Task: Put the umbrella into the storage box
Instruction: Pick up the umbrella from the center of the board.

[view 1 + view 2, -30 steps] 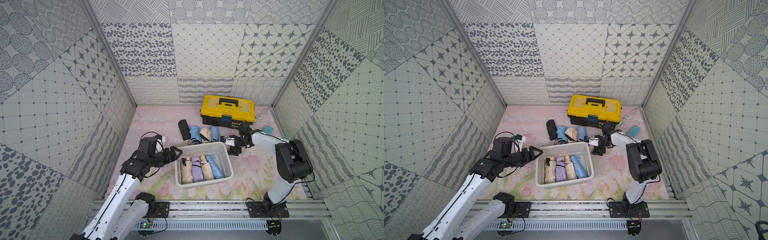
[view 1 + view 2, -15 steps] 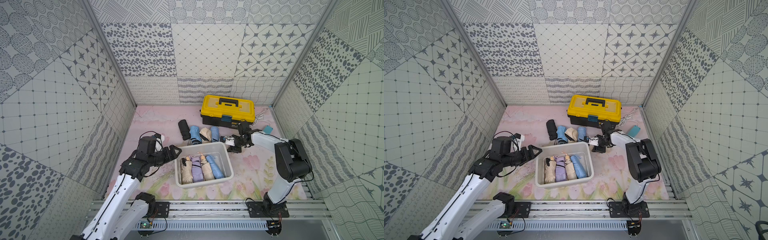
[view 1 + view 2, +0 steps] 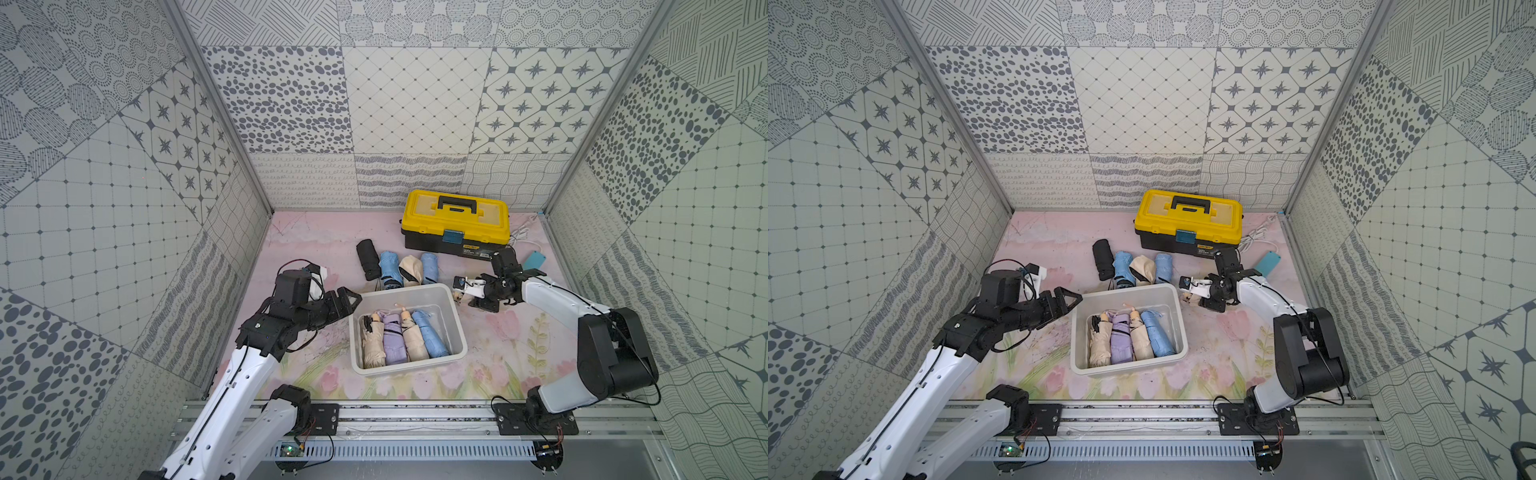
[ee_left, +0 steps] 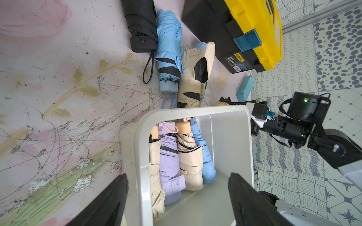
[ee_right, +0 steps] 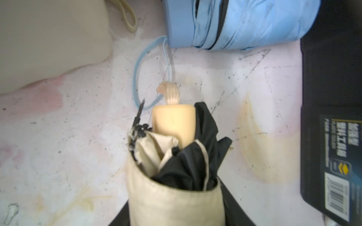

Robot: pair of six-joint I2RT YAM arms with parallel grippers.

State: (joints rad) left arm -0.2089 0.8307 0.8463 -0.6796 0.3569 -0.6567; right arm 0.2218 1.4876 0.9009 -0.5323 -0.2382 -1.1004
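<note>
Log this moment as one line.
right pincer: shut on beige umbrella | left pincer: open over box rim | inside: four umbrellas

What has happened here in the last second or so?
The right fingers closed on the beige umbrella beside the storage box and now grip it. The left fingers stayed open near the box's other side; the four umbrellas inside and the yellow toolbox did not move.
</note>
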